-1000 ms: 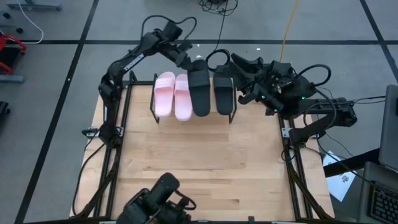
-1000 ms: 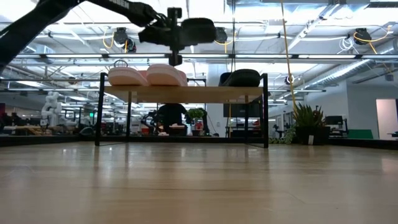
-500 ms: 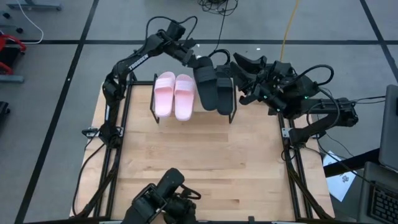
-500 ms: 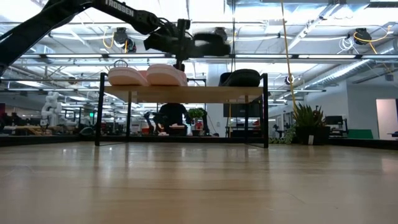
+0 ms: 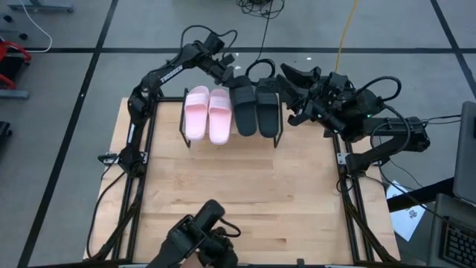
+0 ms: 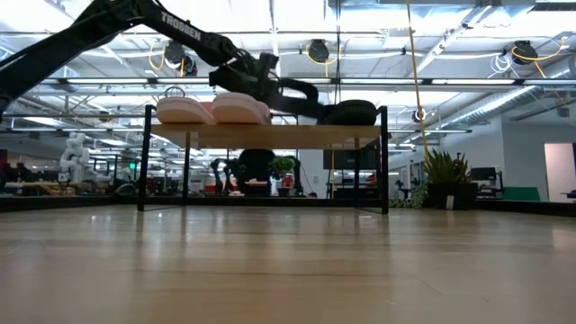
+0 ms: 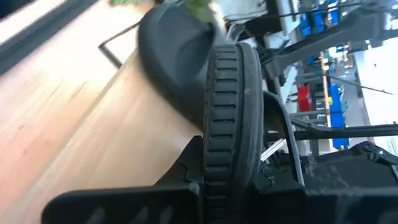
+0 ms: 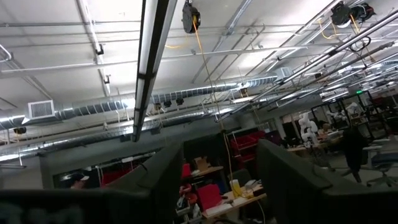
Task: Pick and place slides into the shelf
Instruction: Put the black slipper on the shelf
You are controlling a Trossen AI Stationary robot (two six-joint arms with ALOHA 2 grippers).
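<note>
The shelf (image 5: 230, 138) stands at the table's far side, its plank (image 6: 270, 135) on thin black legs. Two pale pink slides (image 5: 209, 113) lie side by side on its left half, and one black slide (image 5: 268, 112) lies on its right end. My left gripper (image 5: 225, 74) reaches over the shelf's far edge, shut on the second black slide (image 5: 242, 112), which sits between the pink pair and the other black one. My right gripper (image 5: 294, 82) hangs open just right of the shelf, pointing up at the ceiling, touching nothing. My left gripper pinches the black slide by its far end (image 7: 227, 180) between the two fingers, slanting down from the far-left side. The ribbed sole edge (image 7: 230, 106) runs out from between the fingers. In the low view the slide (image 6: 301, 94) tilts down toward the plank; whether its lower end rests there I cannot tell.
The wooden tabletop (image 5: 238, 201) spreads out on the near side of the shelf. A camera mount (image 5: 197, 242) sits at the table's near edge. Cables and the right arm's body (image 5: 372, 123) crowd the far right corner.
My left gripper has come down from well above the shelf toward the plank, still shut on the black slide. The slide dropped into the gap beside the other black slide, tipping from level to nose-down.
</note>
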